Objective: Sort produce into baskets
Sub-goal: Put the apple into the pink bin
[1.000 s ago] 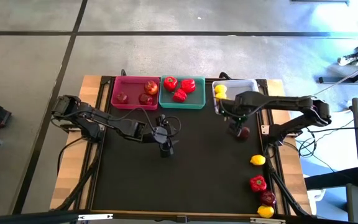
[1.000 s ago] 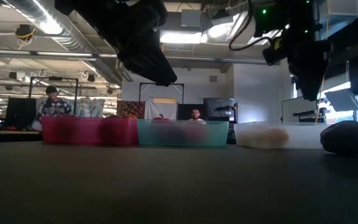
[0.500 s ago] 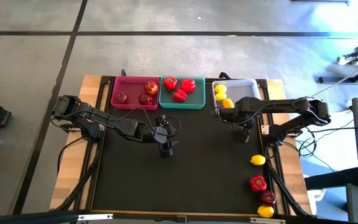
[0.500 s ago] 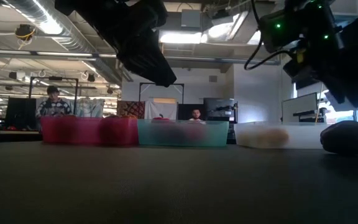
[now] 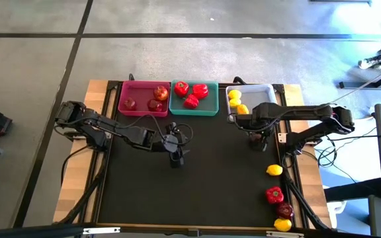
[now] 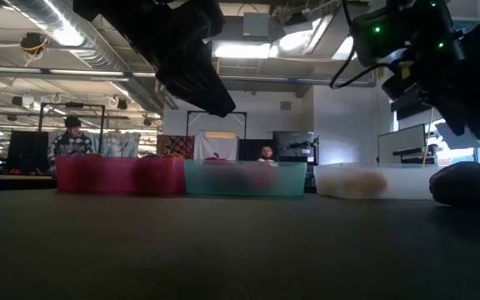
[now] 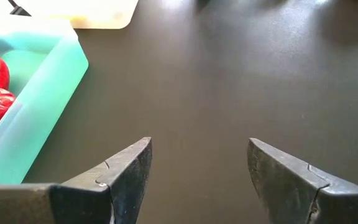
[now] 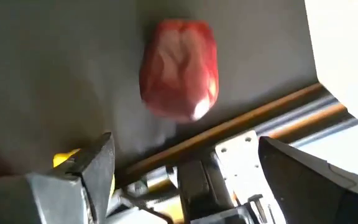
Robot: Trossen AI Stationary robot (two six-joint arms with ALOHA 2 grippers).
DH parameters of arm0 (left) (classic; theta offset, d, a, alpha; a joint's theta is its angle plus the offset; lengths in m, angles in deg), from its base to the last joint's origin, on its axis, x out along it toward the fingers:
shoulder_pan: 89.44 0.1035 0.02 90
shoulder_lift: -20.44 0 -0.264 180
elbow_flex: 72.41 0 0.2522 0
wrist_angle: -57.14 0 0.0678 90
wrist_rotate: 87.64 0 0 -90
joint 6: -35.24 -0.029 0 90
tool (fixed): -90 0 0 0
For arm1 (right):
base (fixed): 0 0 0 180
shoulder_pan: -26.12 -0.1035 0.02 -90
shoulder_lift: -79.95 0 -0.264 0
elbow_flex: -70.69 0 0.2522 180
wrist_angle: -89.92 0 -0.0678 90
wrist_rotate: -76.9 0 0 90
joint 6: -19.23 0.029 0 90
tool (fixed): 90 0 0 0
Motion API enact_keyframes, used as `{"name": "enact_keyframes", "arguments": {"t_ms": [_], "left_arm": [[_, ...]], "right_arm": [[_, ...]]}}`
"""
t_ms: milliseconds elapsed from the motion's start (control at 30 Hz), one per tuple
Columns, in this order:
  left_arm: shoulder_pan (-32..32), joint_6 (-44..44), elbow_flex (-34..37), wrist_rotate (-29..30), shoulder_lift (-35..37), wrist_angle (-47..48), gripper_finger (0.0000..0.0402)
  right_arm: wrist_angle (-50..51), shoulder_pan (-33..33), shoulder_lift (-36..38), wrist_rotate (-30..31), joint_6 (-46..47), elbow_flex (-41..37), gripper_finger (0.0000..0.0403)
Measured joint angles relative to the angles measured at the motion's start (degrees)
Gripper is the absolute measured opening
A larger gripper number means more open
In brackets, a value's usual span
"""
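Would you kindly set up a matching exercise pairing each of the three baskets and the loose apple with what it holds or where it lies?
Things:
1. pink basket
2. teal basket
3. white basket
4. loose apple

Descriptions:
A. holds lemons
B. lies on the dark mat under the open right gripper
C. holds dark red apples
D. holds red bell peppers

Pairs: 1-C, 2-D, 3-A, 4-B

Pink basket (image 6: 115,177), teal basket (image 6: 244,179), white basket (image 6: 373,182) in a row.
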Motion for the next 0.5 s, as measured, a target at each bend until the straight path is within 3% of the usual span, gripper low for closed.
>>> {"name": "enact_keyframes", "arguments": {"t_ms": [500], "left_arm": [[0.0, -0.7, 0.0, 0.0, 0.0, -0.1, 0.0257]], "right_arm": [[-3.6, 0.0, 0.0, -3.5, 1.1, -5.9, 0.0326]]}}
